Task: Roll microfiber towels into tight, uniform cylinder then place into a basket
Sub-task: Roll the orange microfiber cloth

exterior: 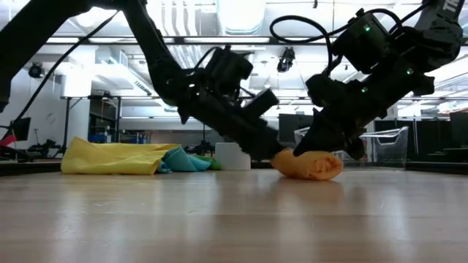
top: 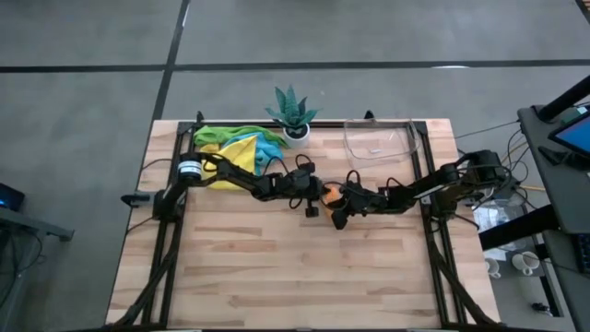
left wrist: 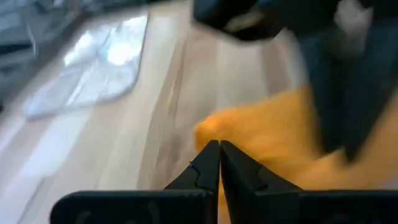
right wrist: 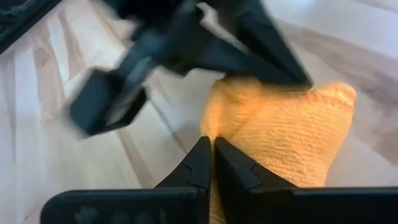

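Orange towel (exterior: 308, 164) mid-table, closed left gripper (left wrist: 219, 163) and right gripper (right wrist: 212, 158) pressing opposite sides

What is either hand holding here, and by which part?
Both hands, left hand and right hand, are shut at the orange towel, one from each side; whether either pinches cloth cannot be told.

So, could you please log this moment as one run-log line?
left gripper: shut, at orange towel | right gripper: shut, at same towel | towel: rolled, mid-table | basket: empty, far edge | spare towels: piled far-left

Bright overhead light; blurred wrist views.
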Controlling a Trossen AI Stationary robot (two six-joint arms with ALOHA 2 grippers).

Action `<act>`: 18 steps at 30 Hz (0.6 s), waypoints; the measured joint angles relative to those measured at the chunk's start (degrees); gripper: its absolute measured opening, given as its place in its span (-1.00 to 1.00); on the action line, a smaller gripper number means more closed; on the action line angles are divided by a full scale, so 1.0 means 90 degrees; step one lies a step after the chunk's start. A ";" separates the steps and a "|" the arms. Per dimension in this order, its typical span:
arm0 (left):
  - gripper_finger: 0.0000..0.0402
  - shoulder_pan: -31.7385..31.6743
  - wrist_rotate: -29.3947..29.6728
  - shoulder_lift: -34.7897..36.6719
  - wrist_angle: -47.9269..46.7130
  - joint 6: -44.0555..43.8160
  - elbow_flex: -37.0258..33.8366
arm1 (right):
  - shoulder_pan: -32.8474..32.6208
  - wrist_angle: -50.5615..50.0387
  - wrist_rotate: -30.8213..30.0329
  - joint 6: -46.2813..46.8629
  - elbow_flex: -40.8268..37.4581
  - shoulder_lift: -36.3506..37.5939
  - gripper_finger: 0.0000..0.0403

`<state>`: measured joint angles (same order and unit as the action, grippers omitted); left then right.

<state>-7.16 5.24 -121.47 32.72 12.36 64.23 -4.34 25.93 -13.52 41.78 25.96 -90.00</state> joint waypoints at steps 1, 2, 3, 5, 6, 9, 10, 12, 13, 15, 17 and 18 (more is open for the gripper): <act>-1.00 -0.0002 0.0020 -0.0002 -0.0066 0.0000 -0.0014 | -0.0005 0.0007 0.0019 -0.0005 0.0000 0.0000 -0.94; -1.00 -0.0002 0.0028 -0.0005 -0.0064 0.0000 -0.0017 | -0.0005 -0.0003 0.0038 -0.0015 0.0008 0.0014 -0.94; -1.00 -0.0002 0.0028 -0.0005 -0.0025 0.0002 -0.0017 | -0.0005 -0.0060 0.0054 -0.0028 0.0020 0.0075 -0.94; -1.00 0.0005 0.0005 0.0005 0.0030 0.0004 -0.0015 | -0.0004 -0.0183 0.0056 -0.0169 0.0058 0.0295 -0.94; -1.00 0.0008 0.0002 0.0005 0.0015 0.0002 -0.0019 | -0.0003 -0.0282 0.0048 -0.0245 0.0091 0.0457 -0.94; -1.00 0.0010 -0.0016 0.0005 -0.0016 0.0002 -0.0032 | -0.0005 -0.0918 0.0003 -0.0403 0.0183 0.1088 -0.91; -1.00 0.0010 -0.0018 0.0005 0.0009 0.0002 -0.0032 | -0.0005 -0.1179 -0.0092 -0.0421 0.0212 0.1288 -0.88; -1.00 0.0009 -0.0020 0.0005 0.0020 0.0002 -0.0032 | -0.0002 -0.1663 -0.0329 -0.0379 0.0227 0.1635 -0.79; -1.00 0.0007 -0.0021 0.0005 0.0015 0.0002 -0.0032 | -0.0002 -0.1854 -0.0429 -0.0318 0.0228 0.1758 -0.73; -1.00 0.0010 -0.0025 0.0005 0.0012 0.0002 -0.0022 | 0.0000 -0.1955 -0.0519 -0.0235 0.0198 0.1831 -0.61; -1.00 0.0010 -0.0028 0.0005 0.0052 0.0000 -0.0008 | -0.0002 -0.1926 -0.0521 -0.0169 0.0177 0.1704 -0.49; -1.00 0.0010 -0.0028 0.0005 0.0085 0.0000 -0.0008 | -0.0002 -0.1829 -0.0507 -0.0148 0.0177 0.1566 -0.43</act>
<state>-7.07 4.99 -121.43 33.49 12.36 64.16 -4.36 9.47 -18.09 40.45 27.55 -75.90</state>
